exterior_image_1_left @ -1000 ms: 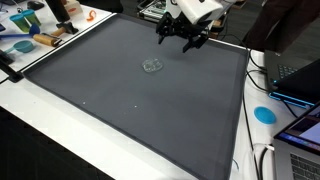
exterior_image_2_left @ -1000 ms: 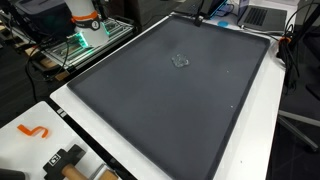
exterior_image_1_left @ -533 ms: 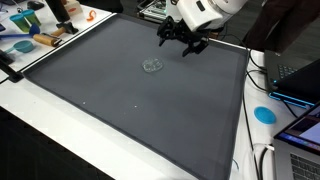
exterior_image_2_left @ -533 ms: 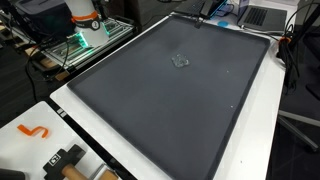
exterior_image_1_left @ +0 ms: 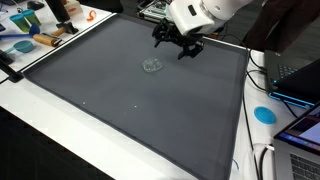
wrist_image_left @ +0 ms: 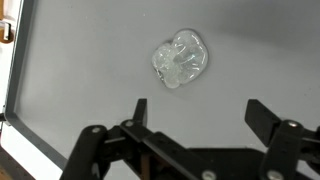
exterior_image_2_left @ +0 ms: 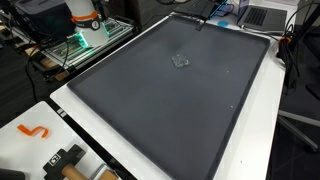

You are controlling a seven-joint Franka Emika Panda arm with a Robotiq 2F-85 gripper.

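Note:
A small crumpled clear plastic piece (wrist_image_left: pixel 180 60) lies on the dark grey mat (wrist_image_left: pixel 90 60); it shows in both exterior views (exterior_image_1_left: pixel 152 66) (exterior_image_2_left: pixel 181 60). My gripper (wrist_image_left: pixel 198 112) hangs above the mat with its two black fingers spread wide and nothing between them. In the wrist view the clear piece sits just beyond the fingertips, slightly right of centre. In an exterior view the gripper (exterior_image_1_left: pixel 176 46) hovers over the mat's far edge, a short way beyond the piece. In the other, only its tip (exterior_image_2_left: pixel 201 21) shows at the top.
The mat (exterior_image_1_left: pixel 130 100) covers most of a white table (exterior_image_1_left: pixel 60 150). Tools and an orange hook lie on a separate table beside it. A blue disc (exterior_image_1_left: pixel 264 114), laptops (exterior_image_1_left: pixel 295 80) and cables flank one side. A rack with green lights (exterior_image_2_left: pixel 85 45) stands beyond.
The gripper has drifted slightly along the mat's far edge towards the clear piece and tilted a little. Its fingers stay spread. The piece has not moved.

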